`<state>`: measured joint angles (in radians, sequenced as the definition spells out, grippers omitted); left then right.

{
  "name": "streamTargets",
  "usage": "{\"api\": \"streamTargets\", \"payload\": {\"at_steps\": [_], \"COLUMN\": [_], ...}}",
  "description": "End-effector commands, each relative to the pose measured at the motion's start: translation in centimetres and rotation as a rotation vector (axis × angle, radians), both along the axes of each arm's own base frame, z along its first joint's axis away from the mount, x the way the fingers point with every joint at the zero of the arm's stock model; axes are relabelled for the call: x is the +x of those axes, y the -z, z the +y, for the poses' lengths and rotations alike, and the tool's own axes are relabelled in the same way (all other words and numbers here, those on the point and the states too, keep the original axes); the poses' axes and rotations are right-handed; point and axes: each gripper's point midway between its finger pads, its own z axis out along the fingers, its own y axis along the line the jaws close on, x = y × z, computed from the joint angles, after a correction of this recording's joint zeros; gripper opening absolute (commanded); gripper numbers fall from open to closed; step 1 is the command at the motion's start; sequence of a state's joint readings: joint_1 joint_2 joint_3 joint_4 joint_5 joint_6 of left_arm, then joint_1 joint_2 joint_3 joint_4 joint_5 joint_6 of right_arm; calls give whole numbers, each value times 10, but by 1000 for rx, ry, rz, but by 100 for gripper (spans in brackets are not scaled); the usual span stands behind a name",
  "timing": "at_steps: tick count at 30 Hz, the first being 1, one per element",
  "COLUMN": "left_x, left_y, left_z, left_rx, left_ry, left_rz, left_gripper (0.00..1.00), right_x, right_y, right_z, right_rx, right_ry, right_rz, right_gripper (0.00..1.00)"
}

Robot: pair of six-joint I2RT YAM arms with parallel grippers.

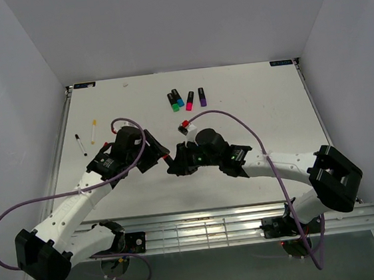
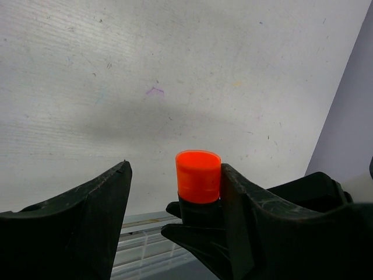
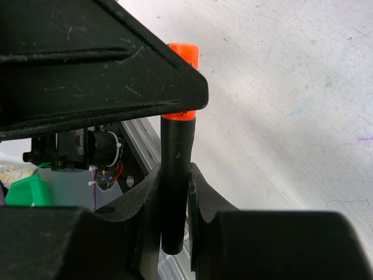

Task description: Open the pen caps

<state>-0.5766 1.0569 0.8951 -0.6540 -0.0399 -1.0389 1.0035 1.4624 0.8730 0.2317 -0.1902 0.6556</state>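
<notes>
White desk (image 1: 250, 106), grey walls (image 1: 161, 22). By left edge, black-tipped pen (image 1: 80, 144) beside second pen (image 1: 93, 128). Mid-desk, left gripper (image 2: 175, 165) spread wide around orange cap (image 2: 198, 175), one finger (image 2: 250, 216) touching it. Right gripper (image 3: 173, 175) clamped on marker (image 3: 175, 146), cap on. Toward far edge, green cap (image 1: 175, 107), blue cap (image 1: 180, 103), pink cap (image 1: 189, 105), purple cap (image 1: 203, 101) in a row.

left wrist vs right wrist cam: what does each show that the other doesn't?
Left wrist only: the left hand is open, with the cap close beside one finger and a wide gap to the other. Right wrist only: the right hand is shut on the marker, whose black body is clamped between its fingers. Both: the orange cap seated on the marker, with the white table behind.
</notes>
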Motion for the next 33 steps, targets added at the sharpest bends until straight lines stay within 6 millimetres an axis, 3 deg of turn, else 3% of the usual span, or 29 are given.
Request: {"api": "streamTargets", "payload": {"at_steps": [1, 5, 12, 16, 18, 24, 26, 30, 33], "left_x": [6, 9, 10, 9, 9, 34, 51, 82, 90], "left_y": [2, 1, -5, -7, -3, -10, -17, -24, -28], "left_z": [7, 7, 2, 0, 0, 10, 12, 26, 26], "left_rx": [47, 57, 43, 42, 48, 130, 176, 218, 218], "left_ry": [4, 5, 14, 26, 19, -77, -109, -182, -191], "left_rz": [-38, -45, -55, -62, -51, -68, -83, -83, -105], "left_gripper": [71, 69, 44, 21, 0, 0, 0, 0, 0], "right_x": [-7, -10, -9, -5, -2, -14, -32, -58, -67], "right_y": [-19, -22, -23, -21, -17, 11, 31, 47, 52], "right_z": [4, 8, 14, 16, 16, 2, -11, -26, -40], "right_rx": [51, 69, 96, 94, 85, 16, -5, 0, -1], "right_ry": [-34, -45, -35, -5, 18, 54, 51, 51, 68], "right_rz": [-7, 17, 55, 80, 99, 167, 214, 226, 226], "right_gripper": [8, 8, 8, 8, 8, 8, 8, 8, 8]}}
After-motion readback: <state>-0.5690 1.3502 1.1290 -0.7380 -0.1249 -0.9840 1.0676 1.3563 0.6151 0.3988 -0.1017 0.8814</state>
